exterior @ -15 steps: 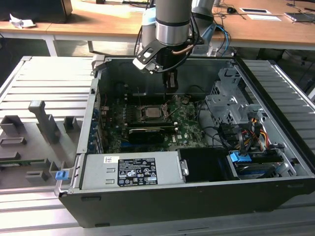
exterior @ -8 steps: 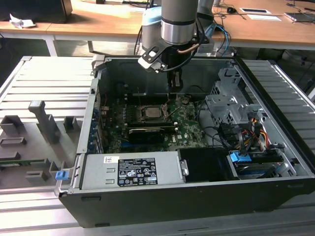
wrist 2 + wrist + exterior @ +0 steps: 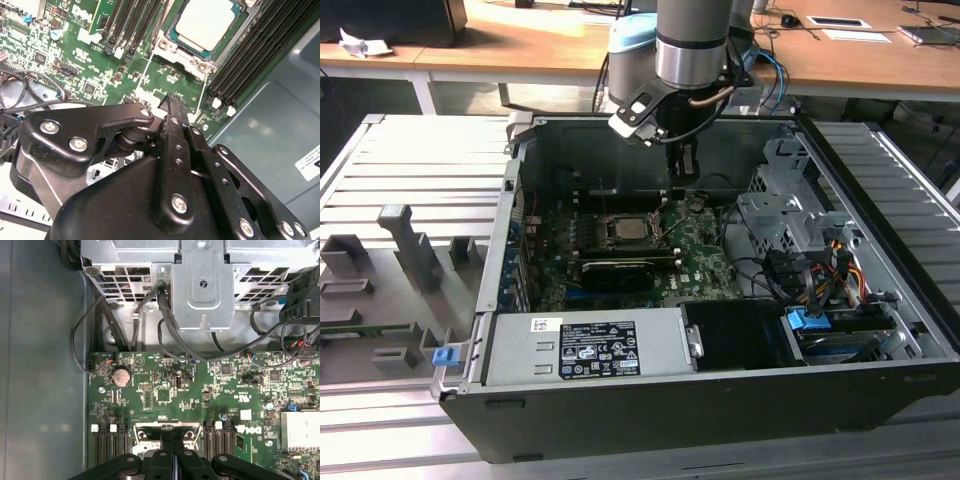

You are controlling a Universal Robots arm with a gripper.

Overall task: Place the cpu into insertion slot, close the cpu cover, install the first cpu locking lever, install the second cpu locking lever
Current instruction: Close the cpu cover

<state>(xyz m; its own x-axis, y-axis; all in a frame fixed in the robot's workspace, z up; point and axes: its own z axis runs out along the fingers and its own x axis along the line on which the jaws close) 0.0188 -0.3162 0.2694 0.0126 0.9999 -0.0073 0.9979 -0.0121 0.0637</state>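
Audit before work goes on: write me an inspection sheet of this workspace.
Surface: motherboard inside open case.
Job's things: cpu lies in slot; whether it is locked down, cannot tell.
Clutter: nothing seen.
Grippers: gripper shut, holding nothing, above the motherboard just off the slot.
Cables: black cables run from drive cage to the motherboard; coloured wires at the exterior view's right.
Surroundings: power supply, grey tray with fixtures, desks behind.
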